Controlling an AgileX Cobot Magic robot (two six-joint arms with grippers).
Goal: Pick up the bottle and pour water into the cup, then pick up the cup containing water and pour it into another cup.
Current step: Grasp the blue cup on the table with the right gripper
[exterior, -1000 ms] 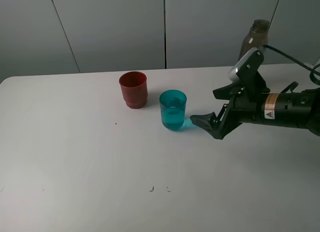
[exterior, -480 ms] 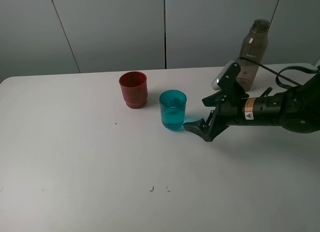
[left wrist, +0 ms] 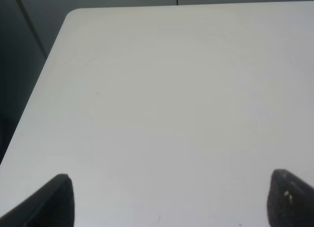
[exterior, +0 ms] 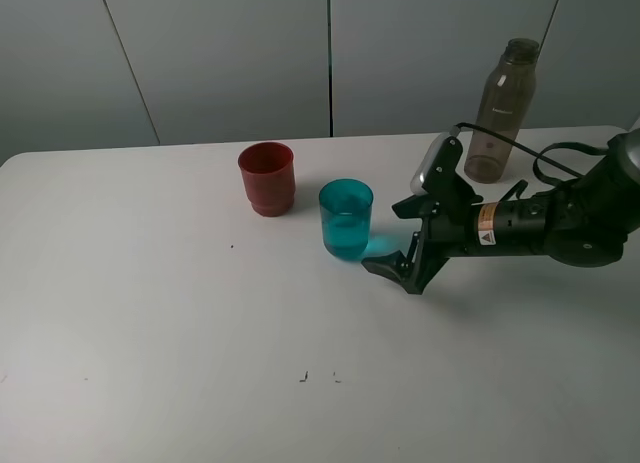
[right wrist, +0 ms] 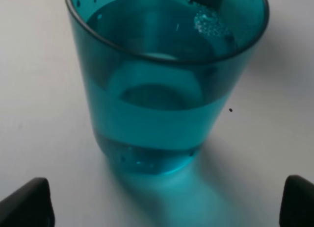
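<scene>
Right tool (exterior: 386,240) spread wide, cup (exterior: 346,219) just ahead

- I am seeing the teal translucent plastic tumbler (exterior: 346,221) standing upright on the white table (exterior: 150,333), near its middle, with water sitting in it.
- The opaque red-brown plastic cup (exterior: 267,179) is standing just beside it, to the left and slightly further back, apart from it.
- The tall smoky translucent plastic bottle (exterior: 505,111) is standing well apart, at the back right.
- The right gripper (exterior: 383,239) is hanging low just right of the tumbler, its wide-spread jaws facing it.
- The left gripper (left wrist: 171,202) is hanging over bare table near a corner.
</scene>
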